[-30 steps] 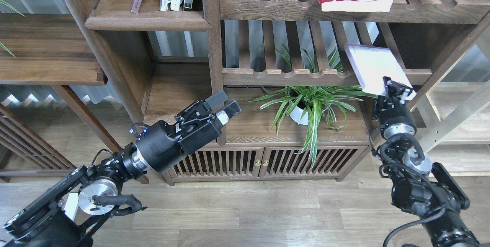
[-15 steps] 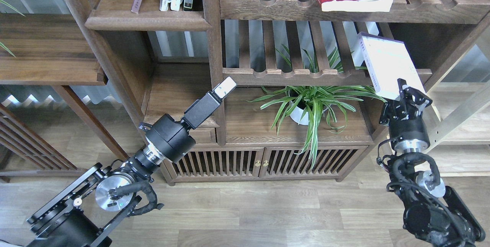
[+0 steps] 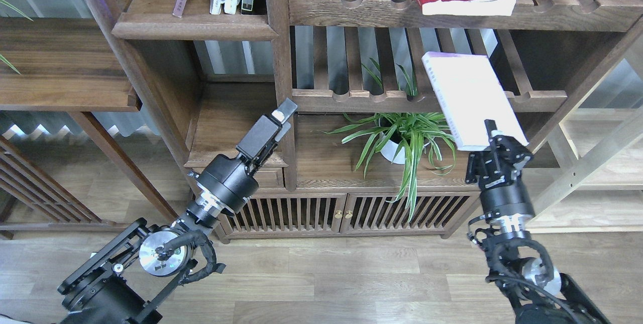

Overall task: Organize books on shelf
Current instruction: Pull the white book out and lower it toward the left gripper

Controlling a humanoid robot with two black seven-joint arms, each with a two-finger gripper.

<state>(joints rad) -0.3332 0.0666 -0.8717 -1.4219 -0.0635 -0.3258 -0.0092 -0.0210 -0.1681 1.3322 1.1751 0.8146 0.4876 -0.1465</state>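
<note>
One white paperback [image 3: 472,98] is clamped at its lower edge by the right gripper [image 3: 495,139], tilted before the slatted shelf [image 3: 351,100]. Nothing is held by the left gripper [image 3: 281,113]; its finger state cannot be told.

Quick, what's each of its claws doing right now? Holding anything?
Left gripper: holding nothing; seen edge-on, so open or closed cannot be told.
Right gripper: closed on the white book, gripping its lower edge.
</note>
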